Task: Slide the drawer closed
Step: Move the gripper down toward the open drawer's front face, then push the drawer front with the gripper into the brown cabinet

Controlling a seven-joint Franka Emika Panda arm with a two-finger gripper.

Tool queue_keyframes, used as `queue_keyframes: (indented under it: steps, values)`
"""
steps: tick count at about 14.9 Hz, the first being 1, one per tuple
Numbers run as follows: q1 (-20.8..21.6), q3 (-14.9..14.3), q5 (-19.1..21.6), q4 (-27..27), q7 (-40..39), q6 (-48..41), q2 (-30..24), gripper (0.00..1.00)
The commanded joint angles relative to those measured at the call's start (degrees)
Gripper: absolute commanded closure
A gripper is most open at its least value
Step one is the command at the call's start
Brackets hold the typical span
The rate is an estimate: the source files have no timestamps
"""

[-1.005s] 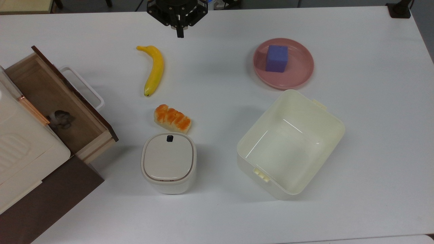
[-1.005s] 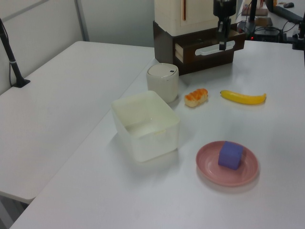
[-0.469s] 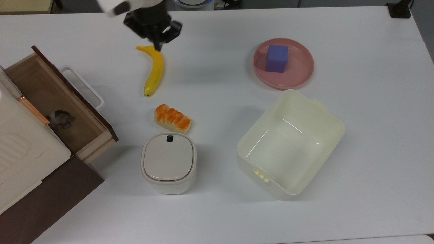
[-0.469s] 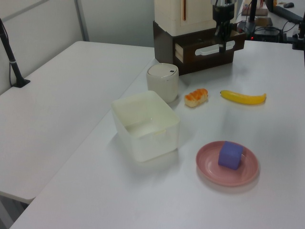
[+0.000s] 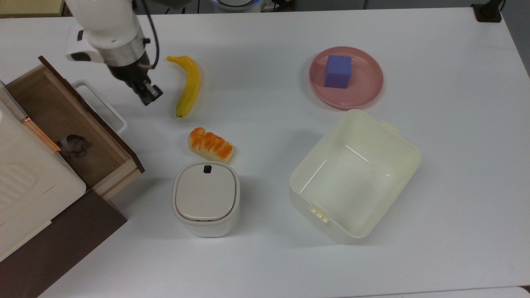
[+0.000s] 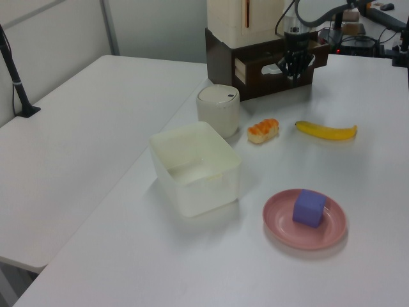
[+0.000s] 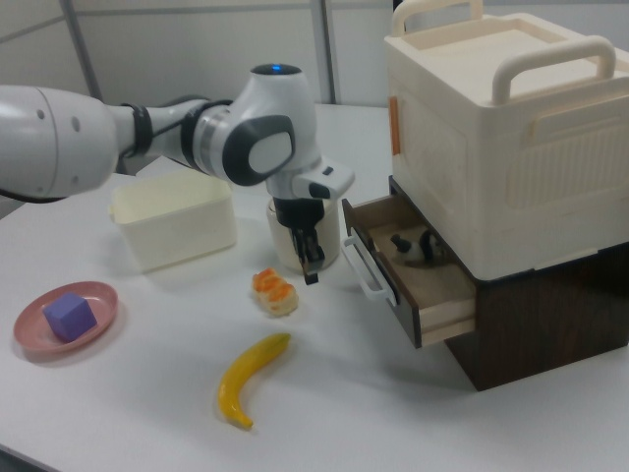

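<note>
Standing open at nine o'clock in the top view, the drawer (image 5: 70, 124) jutted from its dark cabinet (image 5: 62, 240), a small dark object (image 5: 74, 145) lying inside. Its white loop handle (image 5: 101, 105) faced the table (image 5: 265, 265) toward three o'clock. Just beyond it, at about ten o'clock of the scene, the gripper (image 5: 150, 94) hung clear of the handle with nothing held; its fingers looked pressed together (or very nearly so). At eleven o'clock lay the banana (image 5: 188, 85). By my judgement the wooden box was stiff and light and should run on its slides easily; a flat push on the dark front panel (image 7: 378, 280) beside the handle would serve, no grasp needed.
</note>
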Motion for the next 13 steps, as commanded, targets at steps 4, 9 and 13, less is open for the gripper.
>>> queue_keyframes:
  steps: [4,9,13]
  values:
    - [-2.49,-0.44,-4.11,-0.58,4.02,9.29,2.17,1.0]
    - [-2.76,-2.2,-11.22,1.61,5.24,15.88,4.36,1.0]
    - [-4.86,-2.64,-17.91,3.29,7.63,23.35,8.14,1.0]
